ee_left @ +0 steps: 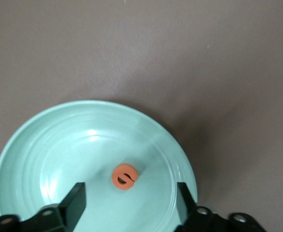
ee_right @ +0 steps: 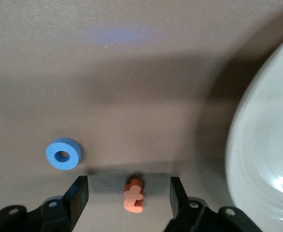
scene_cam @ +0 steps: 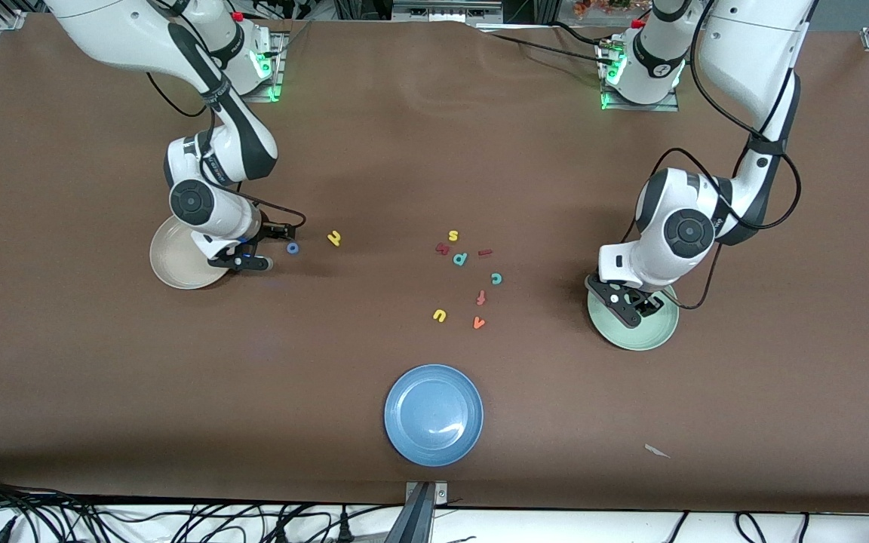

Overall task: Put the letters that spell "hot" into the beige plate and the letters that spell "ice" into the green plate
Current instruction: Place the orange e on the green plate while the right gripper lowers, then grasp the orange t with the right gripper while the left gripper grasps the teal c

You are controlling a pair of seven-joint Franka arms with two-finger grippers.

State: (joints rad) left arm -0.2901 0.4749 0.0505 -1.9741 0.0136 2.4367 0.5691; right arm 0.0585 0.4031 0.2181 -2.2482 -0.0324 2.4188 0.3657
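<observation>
Nearest the front camera, the left gripper [ee_left: 131,193] hangs over the green plate [ee_left: 30,145]. Its fingers are spread wide and grip nothing. The orange e [ee_left: 124,177] lies in the plate between them, untouched; the front view hides it under the gripper. The teal c [scene_cam: 496,278] and dark red i [scene_cam: 485,253] lie on the table toward the plate's ten o'clock. Farther off, the right gripper [ee_right: 127,183] is low at the beige plate's [ee_right: 267,145] three o'clock, fingers parted around the orange t [ee_right: 134,195] without touching it. The blue o [ee_right: 63,153] and yellow h [scene_cam: 334,238] lie on the table beside it. The right arm covers part of the plate.
</observation>
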